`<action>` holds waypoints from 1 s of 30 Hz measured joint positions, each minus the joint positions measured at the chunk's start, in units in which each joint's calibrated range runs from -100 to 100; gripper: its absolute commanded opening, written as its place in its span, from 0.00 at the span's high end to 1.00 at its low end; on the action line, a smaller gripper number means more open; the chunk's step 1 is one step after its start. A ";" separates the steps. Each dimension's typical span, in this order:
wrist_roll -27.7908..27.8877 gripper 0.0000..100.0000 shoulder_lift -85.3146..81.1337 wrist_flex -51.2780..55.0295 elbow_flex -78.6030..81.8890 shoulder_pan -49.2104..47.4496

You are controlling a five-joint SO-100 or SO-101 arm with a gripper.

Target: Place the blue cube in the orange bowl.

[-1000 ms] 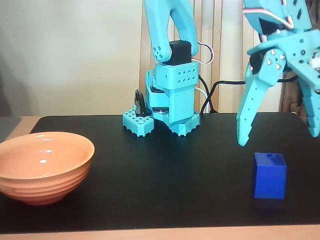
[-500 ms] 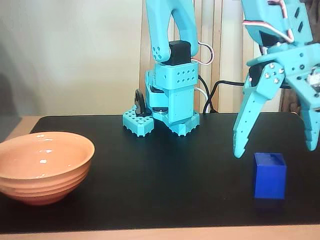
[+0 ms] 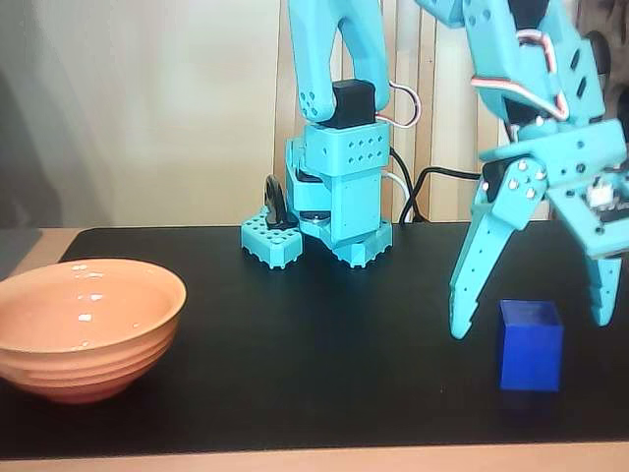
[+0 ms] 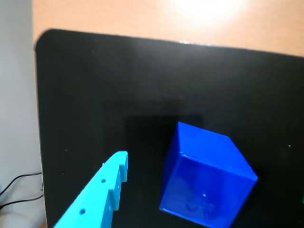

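The blue cube (image 3: 530, 345) stands on the black mat at the right of the fixed view. My turquoise gripper (image 3: 533, 328) is open and hangs over it, one finger to the cube's left and one to its right, not touching it. In the wrist view the cube (image 4: 204, 175) fills the lower middle and one finger (image 4: 102, 190) shows to its left; the other finger is out of frame. The orange bowl (image 3: 84, 324) sits empty at the far left of the mat in the fixed view.
The arm's turquoise base (image 3: 339, 197) stands at the back centre of the black mat (image 3: 314, 344), with cables behind it. The mat lies on a tan table; its corner and the table edge (image 4: 142, 19) show in the wrist view.
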 measured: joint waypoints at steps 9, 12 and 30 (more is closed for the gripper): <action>0.00 0.59 0.00 -1.94 4.24 0.00; 0.00 0.59 -0.08 -2.03 5.51 0.00; 0.00 0.59 -3.57 -2.11 12.45 0.00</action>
